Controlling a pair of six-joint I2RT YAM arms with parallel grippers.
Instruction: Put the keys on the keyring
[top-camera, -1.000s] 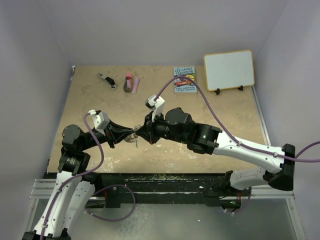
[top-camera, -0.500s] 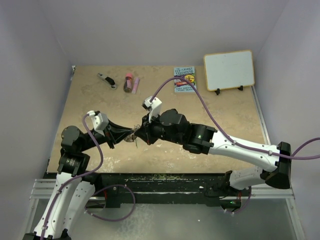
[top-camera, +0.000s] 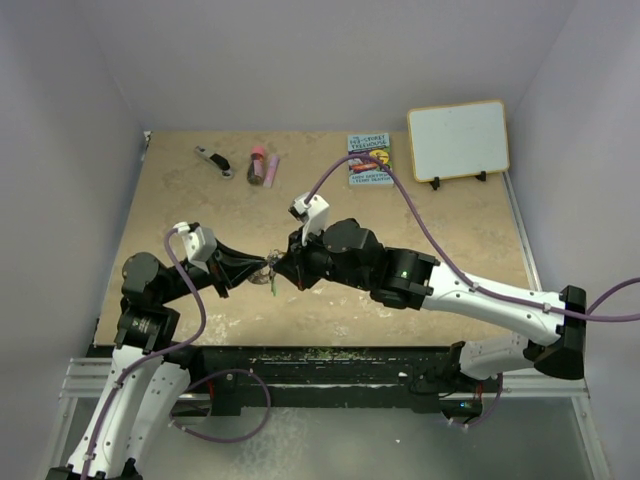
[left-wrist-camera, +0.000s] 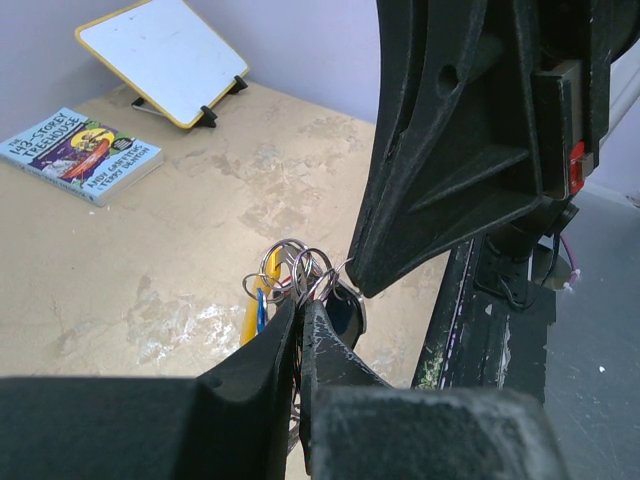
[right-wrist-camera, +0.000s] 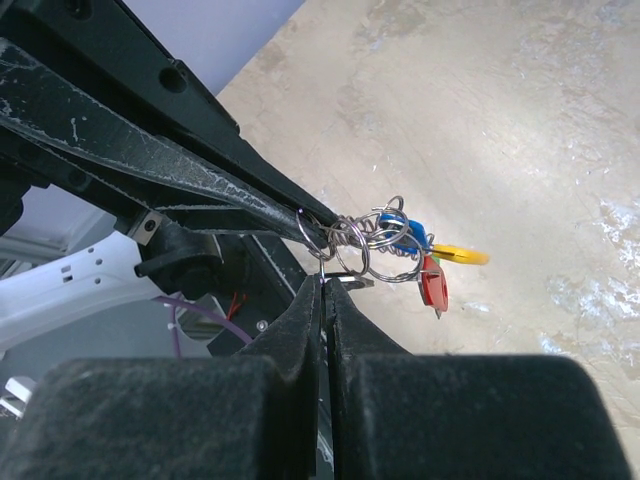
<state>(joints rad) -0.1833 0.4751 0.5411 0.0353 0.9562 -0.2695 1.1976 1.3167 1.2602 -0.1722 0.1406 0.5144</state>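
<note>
Silvery wire loops (right-wrist-camera: 372, 238) hang bunched in mid-air above the tan table (top-camera: 430, 220), toward its near left; keys on them: red-headed key (right-wrist-camera: 433, 287), blue-headed key (right-wrist-camera: 408, 230), yellow-orange-headed key; keyring (right-wrist-camera: 462, 256) is among the wire loops of the bunch; left gripper (left-wrist-camera: 300, 308) reaches from the left, fingers pressed together, nipping the wire loops at its tips; right gripper (right-wrist-camera: 327, 282) meets it tip to tip from the right, fingers likewise together, one thin loop caught between them; far edge of table: book (top-camera: 370, 160), small whiteboard (top-camera: 458, 140) propped upright, black-and-silver tool (top-camera: 213, 160), all well apart from the arms
</note>
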